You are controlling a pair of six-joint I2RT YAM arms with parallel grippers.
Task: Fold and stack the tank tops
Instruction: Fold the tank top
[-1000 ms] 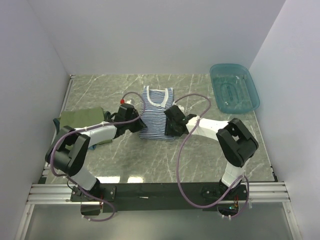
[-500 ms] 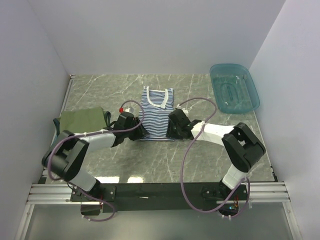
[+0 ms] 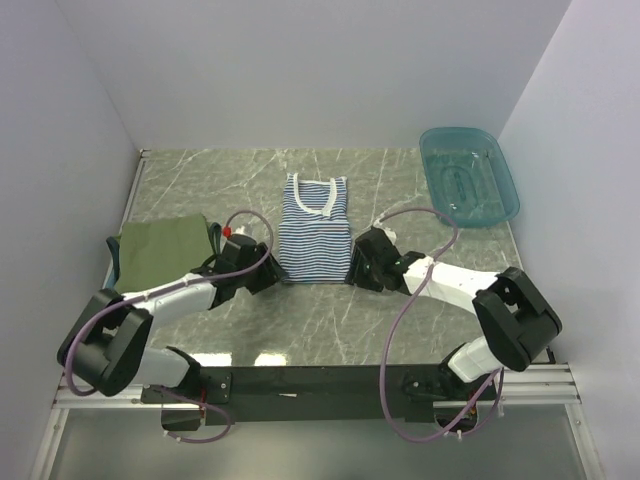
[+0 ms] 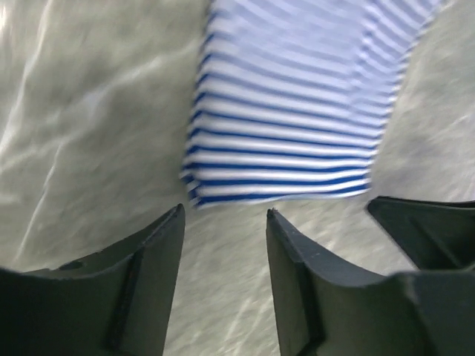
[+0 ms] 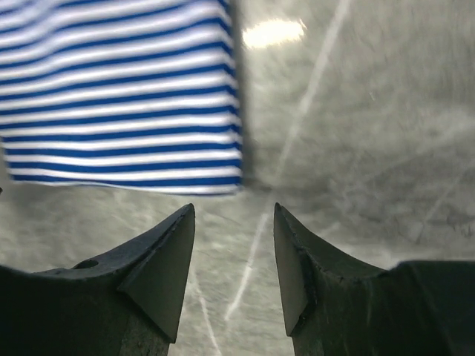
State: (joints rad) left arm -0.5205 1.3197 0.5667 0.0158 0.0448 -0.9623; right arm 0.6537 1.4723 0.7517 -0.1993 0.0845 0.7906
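**Top view.** The navy-and-white striped tank top [image 3: 313, 232] lies folded into a narrow rectangle at the middle of the marbled green table [image 3: 400, 320]. Its white-bound neckline points toward the far wall and its folded hem toward the arms. The left gripper [image 3: 266, 274] sits low just beside the hem's left corner, and the right gripper [image 3: 354, 270] just beside its right corner. Both are apart from the cloth.

**Left wrist view.** The two dark fingers [image 4: 152, 256] stand moderately parted with only table surface between them. The striped hem lies just beyond their tips. A further black part, seemingly of the other gripper, enters at the lower right.

**Right wrist view.** The fingers [image 5: 159, 259] are likewise spread and grip nothing. The hem's right corner lies straight ahead of the gap. In both wrist views only stone surface separates the fingertips from the hem.

**Surroundings.**
- The olive-green tank top [image 3: 165, 248] lies folded at the table's left edge, well apart from the striped one. The left forearm passes just in front of it.
- A darker strip of cloth [image 3: 214, 236] shows along its right side; what it belongs to cannot be told.
- A teal plastic basket [image 3: 468, 175] stands at the far right corner, well apart from both tops.
- Purple cables [image 3: 415, 215] arch above the table from each wrist. The right one loops between the striped top and the basket, and the left one rises beside the striped top's left edge.
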